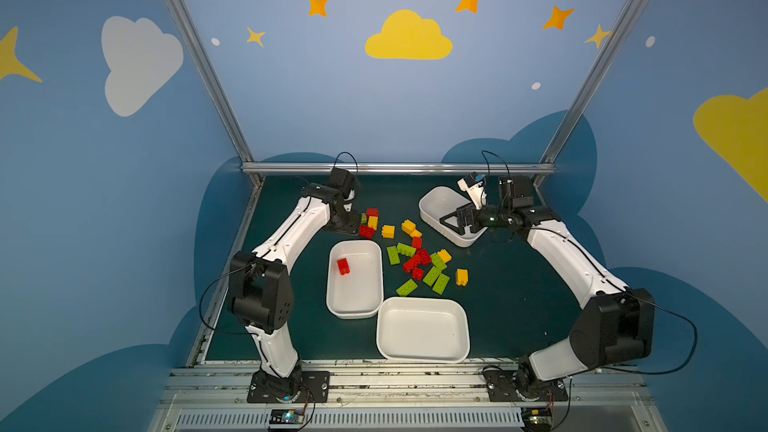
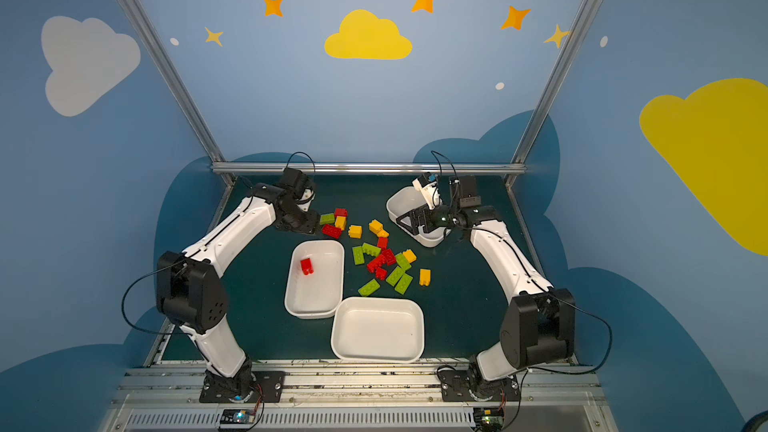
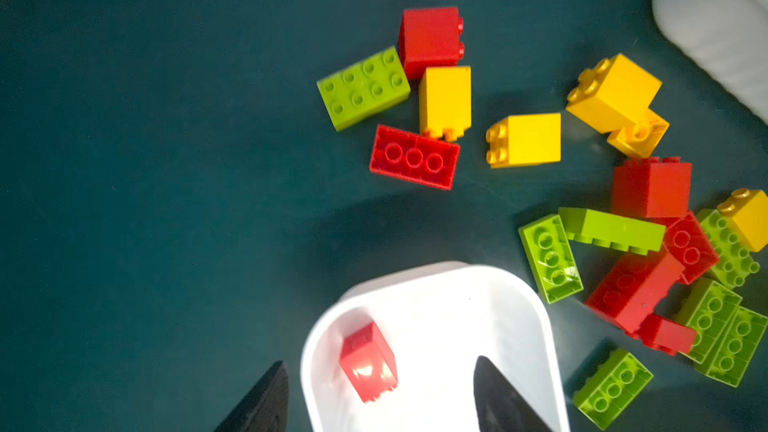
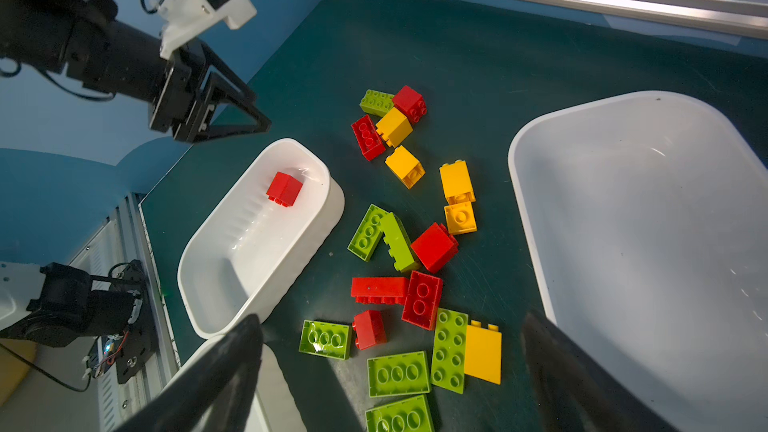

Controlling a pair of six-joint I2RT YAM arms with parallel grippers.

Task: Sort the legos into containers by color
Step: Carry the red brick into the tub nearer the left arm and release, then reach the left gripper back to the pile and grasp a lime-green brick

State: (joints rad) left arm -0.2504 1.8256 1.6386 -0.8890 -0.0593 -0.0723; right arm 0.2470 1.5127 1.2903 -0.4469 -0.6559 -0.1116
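Red lego [image 3: 368,361] lies in container [image 3: 415,274], beneath parted left gripper [image 3: 380,361], untouched.

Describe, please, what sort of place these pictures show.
Probably a robot test cell decorated like a playroom: a left arm and right arm bolted to a base rail, an aluminium frame, and blue walls with a painted cloud.

No text, label, brand, number or sign can be read in any of the views. Any marking on the small circuit board [image 1: 286,416] below the left arm's base, seen in both top views, is too small and blurred to be made out.
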